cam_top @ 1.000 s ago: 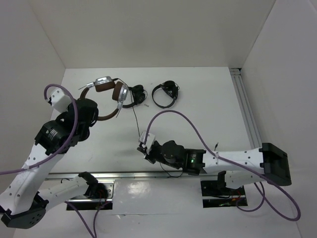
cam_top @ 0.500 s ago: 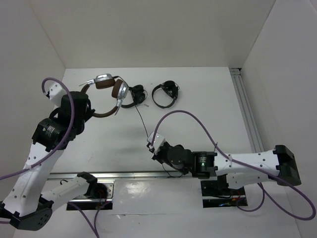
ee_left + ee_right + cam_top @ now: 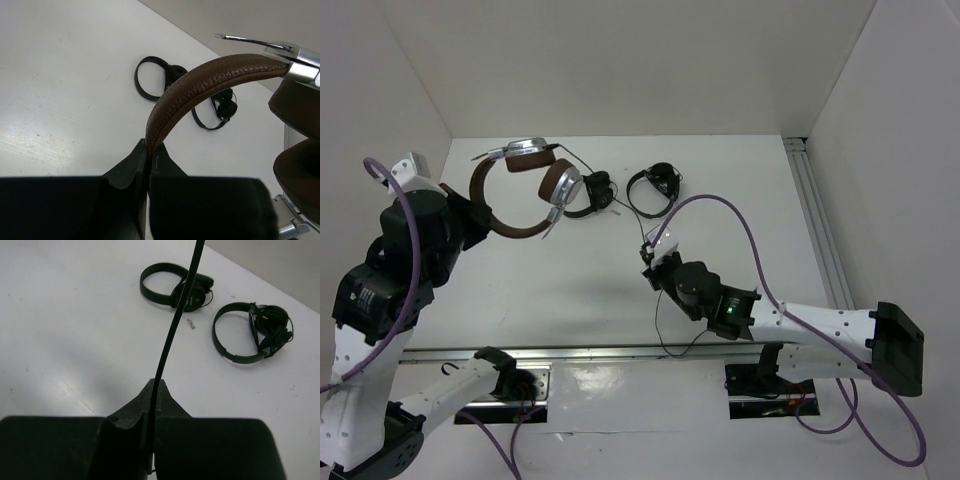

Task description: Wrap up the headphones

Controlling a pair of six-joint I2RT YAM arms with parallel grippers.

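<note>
Both arms grip: the left pincer (image 3: 148,150) pinches the brown headband (image 3: 200,80) of the headphones (image 3: 558,183), held up over the surface (image 3: 550,290) at its far left. The right pincer (image 3: 154,392) is closed on their thin black cable (image 3: 172,330) (two smaller black headphones (image 3: 176,286) lie on the surface beyond).

Clamps left gripper (image 3: 149,150) shut on the headphones (image 3: 558,183): brown headband (image 3: 210,75) pinched between the fingertips, arching up and to the right out of the jaws. Carries left arm (image 3: 375,290) raised and folded, wrist behind the jaws. Pinches right gripper (image 3: 154,390) fully together on the cable (image 3: 171,325), a thin black line leaving straight up from between the jaws. Carries right arm (image 3: 800,322) raised and folded at the elbow, wrist directly behind the jaws.
</note>
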